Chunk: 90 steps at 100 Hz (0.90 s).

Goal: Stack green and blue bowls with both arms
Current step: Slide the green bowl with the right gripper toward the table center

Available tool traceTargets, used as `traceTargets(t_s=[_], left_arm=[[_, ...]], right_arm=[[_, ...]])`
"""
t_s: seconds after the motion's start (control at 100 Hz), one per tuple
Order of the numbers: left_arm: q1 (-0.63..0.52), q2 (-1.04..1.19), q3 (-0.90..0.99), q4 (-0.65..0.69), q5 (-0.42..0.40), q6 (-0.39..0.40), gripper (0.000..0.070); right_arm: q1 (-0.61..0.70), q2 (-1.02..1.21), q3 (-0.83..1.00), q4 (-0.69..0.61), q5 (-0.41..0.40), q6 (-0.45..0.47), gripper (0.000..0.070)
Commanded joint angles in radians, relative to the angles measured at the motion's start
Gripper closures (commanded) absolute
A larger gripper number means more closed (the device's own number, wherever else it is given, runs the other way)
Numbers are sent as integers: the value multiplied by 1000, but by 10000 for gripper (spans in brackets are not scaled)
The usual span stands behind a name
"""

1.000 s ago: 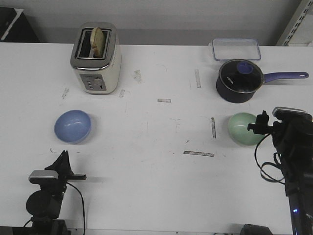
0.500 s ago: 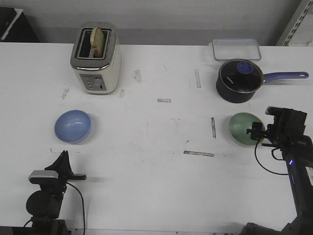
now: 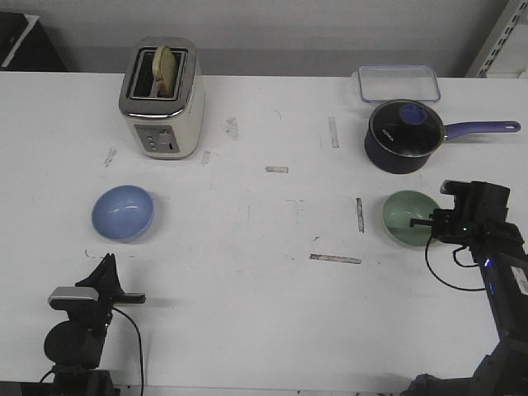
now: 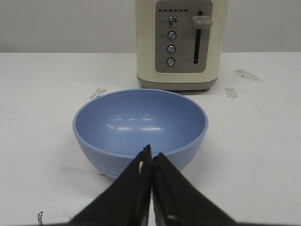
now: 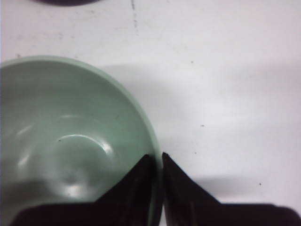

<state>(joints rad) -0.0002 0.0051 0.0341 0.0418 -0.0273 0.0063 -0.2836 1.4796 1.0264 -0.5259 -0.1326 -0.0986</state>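
Observation:
The blue bowl (image 3: pixel 122 213) sits on the white table at the left; it also fills the left wrist view (image 4: pixel 140 129). My left gripper (image 3: pixel 105 268) is shut and empty, held above the table a short way in front of that bowl (image 4: pixel 151 157). The green bowl (image 3: pixel 406 217) sits at the right, in front of the saucepan. My right gripper (image 3: pixel 431 223) is shut on the green bowl's rim: in the right wrist view one finger is inside the green bowl (image 5: pixel 70 141) and one outside, at my right gripper (image 5: pixel 158 157).
A cream toaster (image 3: pixel 162 99) with bread stands at the back left. A dark navy saucepan (image 3: pixel 403 136) with a long handle and a clear plastic box (image 3: pixel 398 82) stand at the back right. Tape marks (image 3: pixel 335 258) dot the table's middle.
My right arm has moved down and in to the green bowl, and its fingers now straddle the rim. The bowl has shifted slightly left. The left arm has not moved.

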Motion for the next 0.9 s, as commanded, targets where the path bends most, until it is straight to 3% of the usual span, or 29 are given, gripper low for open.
traceTargets(t_s=[0.0,0.14,0.3,0.5,0.68,0.89], left_arm=[[1,-2,-22,12,0,5,698],[1,-2,-22,12,0,5,698],[1,-2,-22,12,0,4,698],[1,-2,-22,12,0,5,698],[1,-2,-22,8,0,4,698],[1,-2,-22,4,0,4,698]], right_arm=[[-4,5,15,0,1,-2,700],[4,-50,29,-5,-13,8,700],[62,-150,67,-6,-105,53,700],[266,-233,92,2,-193,160,700],[551,-202,92,11,-174,244,700],[801,-74,92,30,-89,279,700]])
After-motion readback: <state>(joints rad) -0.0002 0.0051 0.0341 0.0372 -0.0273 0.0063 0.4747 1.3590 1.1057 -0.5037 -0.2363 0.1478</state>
